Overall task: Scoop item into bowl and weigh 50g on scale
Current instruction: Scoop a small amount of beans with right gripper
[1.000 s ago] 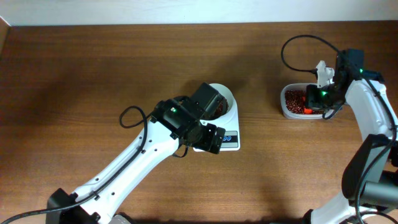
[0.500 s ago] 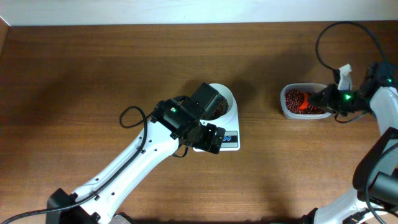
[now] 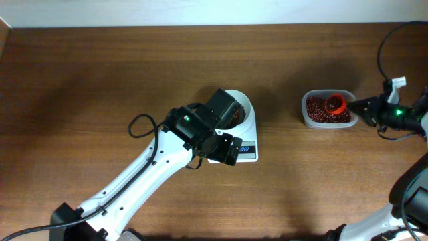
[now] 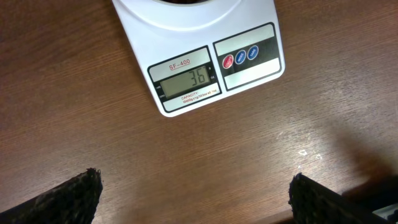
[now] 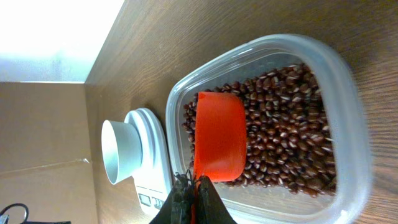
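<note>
The beans [image 3: 319, 112] fill a clear tub [image 3: 307, 119] at the right; they also show in the right wrist view [image 5: 283, 143]. My right gripper [image 3: 366, 107] is shut on the handle of an orange-red scoop [image 3: 334, 104], which hangs over the tub's beans [image 5: 219, 137]. The white bowl [image 3: 245, 102] stands on the white scale [image 3: 249, 152] and holds some beans. The bowl [image 5: 118, 152] also shows in the right wrist view. My left gripper [image 4: 195, 177] is open and empty, well above the table in front of the scale [image 4: 186, 28]. Its display reads 36.
My left arm [image 3: 154, 167] reaches diagonally from the bottom left and covers part of the bowl and scale. The right arm's cable [image 3: 382, 47] loops to the right of the tub. Bare wooden table [image 3: 100, 73] lies at the left and back.
My right arm has drawn back to the right, away from the tub, and the scoop has come up over the beans. The left arm has not moved.
</note>
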### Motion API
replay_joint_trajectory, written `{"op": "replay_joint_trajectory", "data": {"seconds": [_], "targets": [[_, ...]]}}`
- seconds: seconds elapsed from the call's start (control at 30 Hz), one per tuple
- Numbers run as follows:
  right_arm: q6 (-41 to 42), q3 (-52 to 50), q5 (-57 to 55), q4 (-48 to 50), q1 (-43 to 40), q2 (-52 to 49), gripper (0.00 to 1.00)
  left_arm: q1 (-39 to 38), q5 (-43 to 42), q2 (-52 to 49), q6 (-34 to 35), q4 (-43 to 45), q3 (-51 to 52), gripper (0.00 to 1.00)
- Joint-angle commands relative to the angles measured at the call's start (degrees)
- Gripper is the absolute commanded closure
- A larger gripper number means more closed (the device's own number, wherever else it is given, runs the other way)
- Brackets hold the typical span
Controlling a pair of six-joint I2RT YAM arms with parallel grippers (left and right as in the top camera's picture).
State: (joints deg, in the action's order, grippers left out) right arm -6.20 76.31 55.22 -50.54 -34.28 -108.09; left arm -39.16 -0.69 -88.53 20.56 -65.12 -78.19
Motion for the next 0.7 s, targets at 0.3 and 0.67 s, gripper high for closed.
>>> {"op": "replay_joint_trajectory", "data": {"seconds": [0.3,0.67], "targets": [[-0.3,-0.2,1.8,-0.7,-1.0,-0.4,0.96,-0.1,-0.4,1.1,-0.5,0.1,0.3,0.01],[-0.6,3.3,-2.1,-5.0,-1.0,-0.4,0.96,-0.1,-0.4,1.1,-0.5,0.1,0.3,0.01]]}}
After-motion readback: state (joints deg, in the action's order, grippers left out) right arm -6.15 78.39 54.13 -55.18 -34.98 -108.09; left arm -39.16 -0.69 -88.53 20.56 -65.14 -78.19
